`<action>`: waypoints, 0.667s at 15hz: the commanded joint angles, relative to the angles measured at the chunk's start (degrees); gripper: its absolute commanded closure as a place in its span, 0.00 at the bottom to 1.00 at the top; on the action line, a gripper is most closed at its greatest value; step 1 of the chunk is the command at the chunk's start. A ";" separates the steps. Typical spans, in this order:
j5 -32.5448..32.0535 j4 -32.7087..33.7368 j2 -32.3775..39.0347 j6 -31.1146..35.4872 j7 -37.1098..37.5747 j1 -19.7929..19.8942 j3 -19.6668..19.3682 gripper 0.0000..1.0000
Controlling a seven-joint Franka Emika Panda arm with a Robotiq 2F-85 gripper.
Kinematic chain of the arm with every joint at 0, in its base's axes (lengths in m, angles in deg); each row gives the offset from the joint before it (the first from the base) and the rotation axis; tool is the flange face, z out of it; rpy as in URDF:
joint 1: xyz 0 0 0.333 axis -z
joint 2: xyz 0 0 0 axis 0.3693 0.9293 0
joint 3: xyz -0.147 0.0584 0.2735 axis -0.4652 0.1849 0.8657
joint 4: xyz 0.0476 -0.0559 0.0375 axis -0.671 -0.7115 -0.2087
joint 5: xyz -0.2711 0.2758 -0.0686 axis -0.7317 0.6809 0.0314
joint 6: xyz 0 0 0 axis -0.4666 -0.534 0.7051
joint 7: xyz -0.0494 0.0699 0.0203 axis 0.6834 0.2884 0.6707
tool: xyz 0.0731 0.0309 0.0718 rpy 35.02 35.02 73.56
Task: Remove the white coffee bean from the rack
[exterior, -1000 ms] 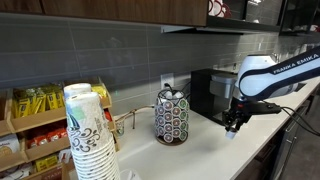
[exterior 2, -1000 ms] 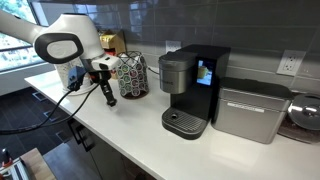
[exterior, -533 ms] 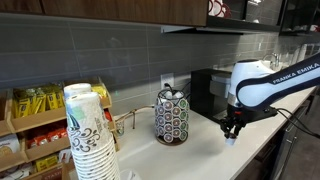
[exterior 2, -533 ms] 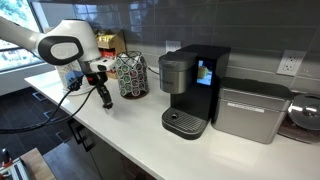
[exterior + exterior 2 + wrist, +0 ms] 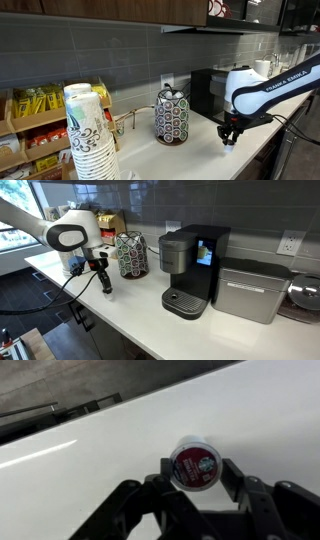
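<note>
The rack is a dark wire carousel studded with round pod lids, standing on the white counter by the wall; it also shows in an exterior view. My gripper is away from the rack, low over the counter, in both exterior views. It is shut on the white coffee bean, a small white pod with a dark red printed lid, held between the two fingers. The pod shows as a white speck at the fingertips.
A black coffee machine and a silver appliance stand beside the rack. A stack of paper cups and a wooden shelf of yellow packets sit at the other end. The counter's front edge runs close to the gripper.
The arm has lowered, bringing the gripper and the held pod down toward the counter top. The rack has not moved.
</note>
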 commanded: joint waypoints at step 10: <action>0.73 0.37 -0.29 1.43 0.82 -2.19 -3.17 0.08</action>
